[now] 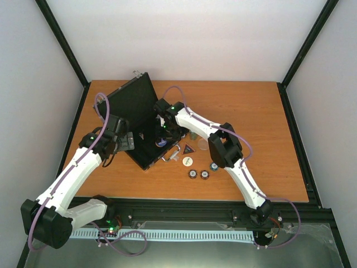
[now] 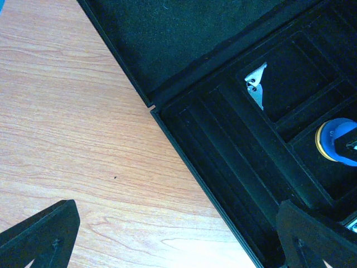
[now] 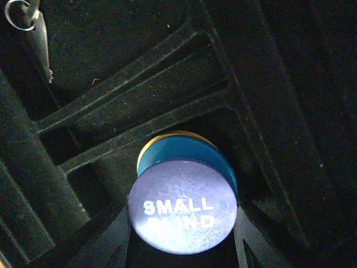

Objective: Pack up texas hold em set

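Your right gripper (image 1: pixel 163 134) sits inside the open black case (image 1: pixel 133 103), flanking the "SMALL BLIND" disc (image 3: pixel 181 206). That disc tops a blue disc (image 3: pixel 187 148) and a yellow disc (image 3: pixel 149 148) in one compartment; whether it is pinched or already let go, you cannot tell. Keys (image 2: pixel 256 84) lie in the neighbouring compartment. Your left gripper (image 2: pixel 177 237) hangs wide and empty at the case's edge. The discs look light, rigid and slick, so pinch across the rim. Chip stacks (image 1: pixel 192 174), a triangular token (image 1: pixel 188 149) and a white disc (image 1: pixel 187 161) wait on the bench (image 1: pixel 251 123).
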